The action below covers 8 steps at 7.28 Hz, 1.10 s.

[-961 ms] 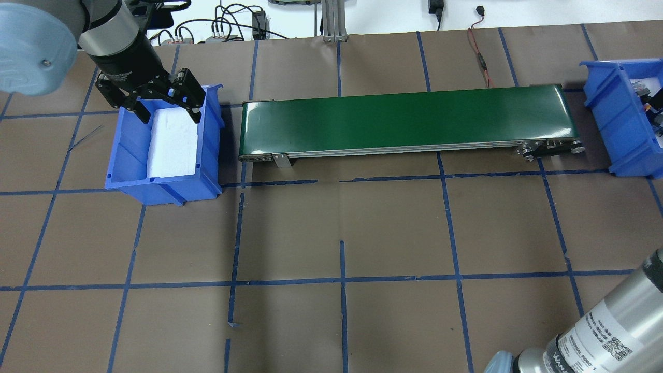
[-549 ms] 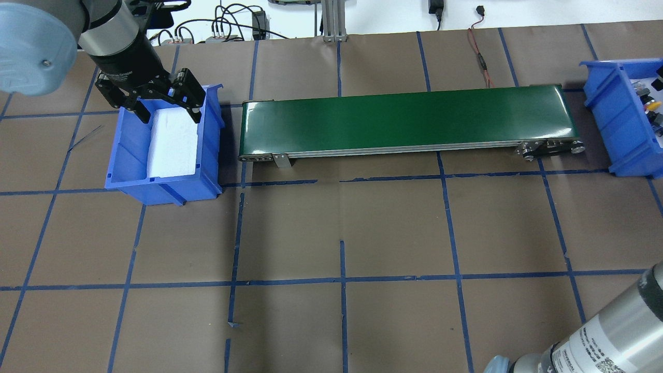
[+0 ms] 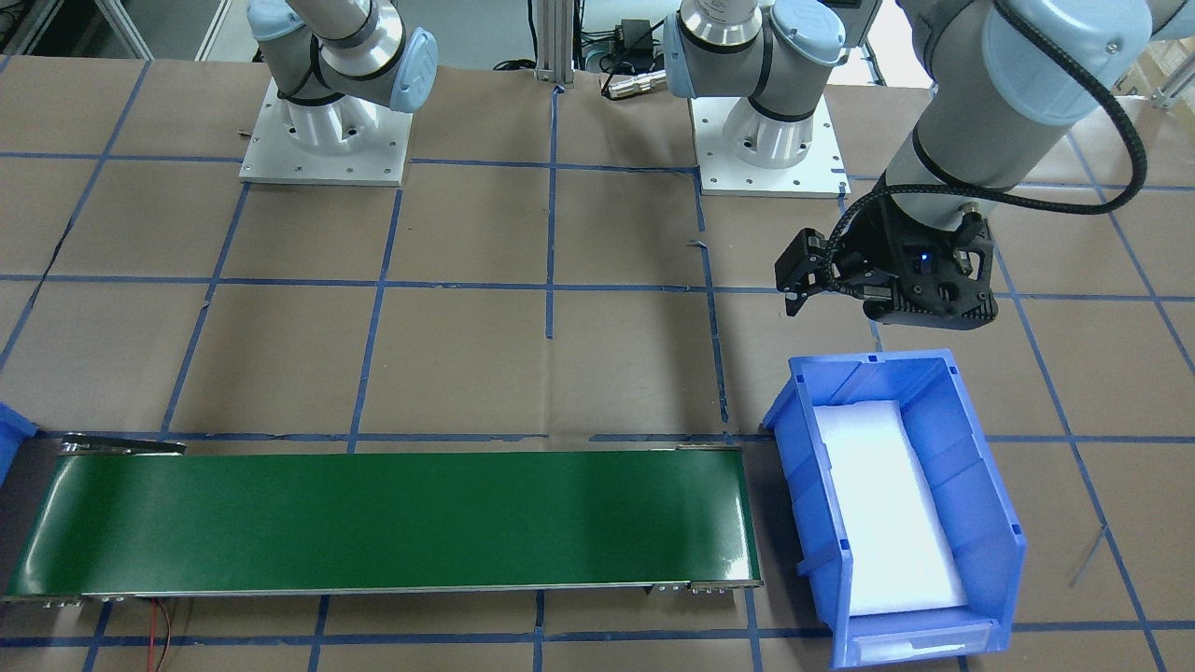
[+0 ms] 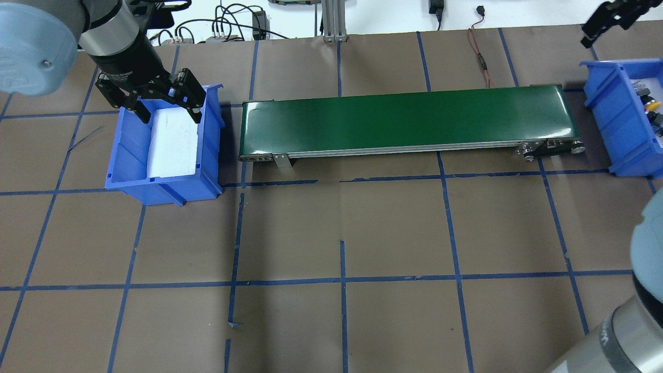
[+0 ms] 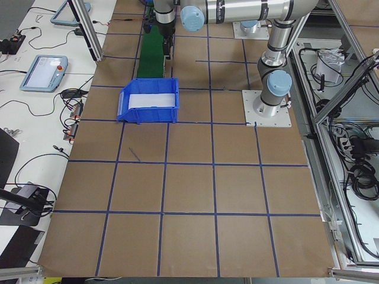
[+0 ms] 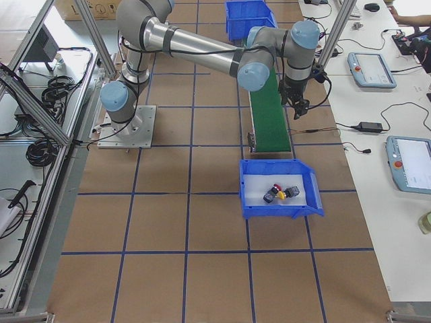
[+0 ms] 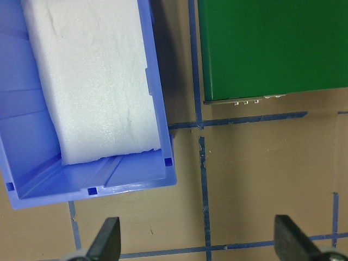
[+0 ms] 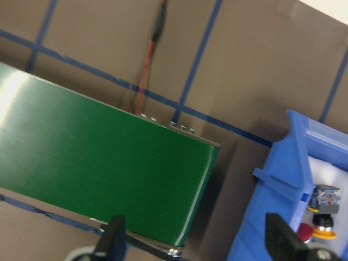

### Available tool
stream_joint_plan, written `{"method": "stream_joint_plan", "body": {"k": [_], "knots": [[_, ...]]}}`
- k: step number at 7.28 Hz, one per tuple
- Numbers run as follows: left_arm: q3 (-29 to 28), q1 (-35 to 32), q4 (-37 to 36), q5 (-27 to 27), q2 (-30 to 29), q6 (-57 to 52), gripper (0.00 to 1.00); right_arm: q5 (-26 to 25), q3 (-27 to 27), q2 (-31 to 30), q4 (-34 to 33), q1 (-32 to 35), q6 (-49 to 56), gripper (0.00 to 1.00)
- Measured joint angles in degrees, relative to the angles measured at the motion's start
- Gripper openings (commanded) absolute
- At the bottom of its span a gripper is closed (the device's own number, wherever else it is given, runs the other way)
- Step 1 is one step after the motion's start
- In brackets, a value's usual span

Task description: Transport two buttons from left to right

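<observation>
- The table [image 4: 393,233] was covered in matte brown paper, ruled into squares by blue tape.
- The conveyor belt [image 4: 409,119] was a long, flat strip of glossy green with metal side rails, and it carried nothing.
- The left bin [image 4: 129,150] and the right bin [image 4: 614,124] were rigid blue plastic with sloped, ribbed walls.
- A white foam pad [image 4: 173,142], soft and faintly pebbled, lined the left bin and lay bare.
- The left hand [image 4: 171,116] hovered over that bin's far end, fingers spread and empty.
- The right hand [image 8: 197,242] hung above the table near the belt's right end, also spread and holding nothing.
- The yellow button [image 8: 325,217] and the red button [image 8: 304,232] lay on their sides, close together, in the right bin.
- Both were probably light, hard plastic that would not give.
- The smooth domed caps would likely slip, so the flat sides of the squared switch block looked the safer hold.
</observation>
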State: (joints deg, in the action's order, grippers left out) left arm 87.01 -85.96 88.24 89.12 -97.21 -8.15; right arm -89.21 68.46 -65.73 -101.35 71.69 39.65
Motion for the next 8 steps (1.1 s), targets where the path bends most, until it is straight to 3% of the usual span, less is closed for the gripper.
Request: {"method": "stream_joint_plan", "body": {"k": [4,6,8], "knots": [[0.0,0.0,0.0,0.1,0.0,0.0,1.0,3.0,5.9,-7.9,1.7,17.2,-22.7,1.0],[0.0,0.0,0.0,0.1,0.0,0.0,1.0,3.0,11.4,-14.1,3.0,19.4,-30.1,1.0],[0.1,0.0,0.0,0.1,0.0,0.0,1.0,2.7,13.4,-18.7,8.5,19.4,-34.4,1.0]]}}
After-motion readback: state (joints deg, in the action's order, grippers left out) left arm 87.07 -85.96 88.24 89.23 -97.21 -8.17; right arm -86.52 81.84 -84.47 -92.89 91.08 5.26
